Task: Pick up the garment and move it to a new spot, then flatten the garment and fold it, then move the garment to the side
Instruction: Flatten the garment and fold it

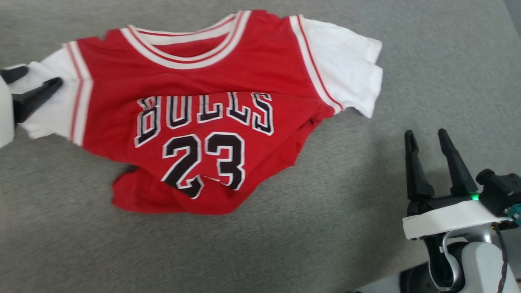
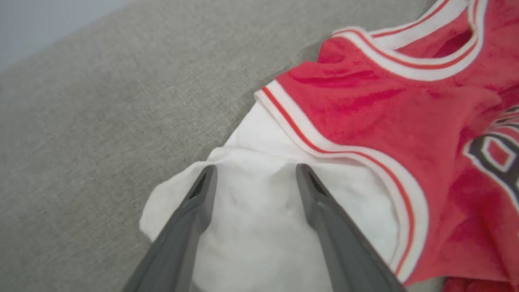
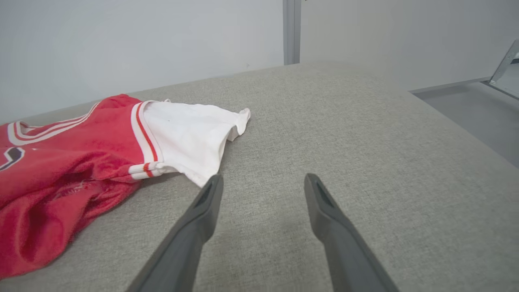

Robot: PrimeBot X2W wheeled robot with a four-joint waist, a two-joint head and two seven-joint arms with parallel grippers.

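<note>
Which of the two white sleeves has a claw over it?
The sleeve on the robot's left: the open left gripper reaches over it. The right sleeve lies alone.

The garment (image 1: 244, 69) is soft matt cloth, its red body faintly fuzzy and its white sleeves smoother, the grey cushion (image 1: 366, 244) is coarse, matt woven fabric, and the right gripper (image 1: 425, 133) at lower right has dull, dark, plastic-looking fingers (image 1: 415, 171) above a smooth white shell (image 1: 447, 219).
</note>
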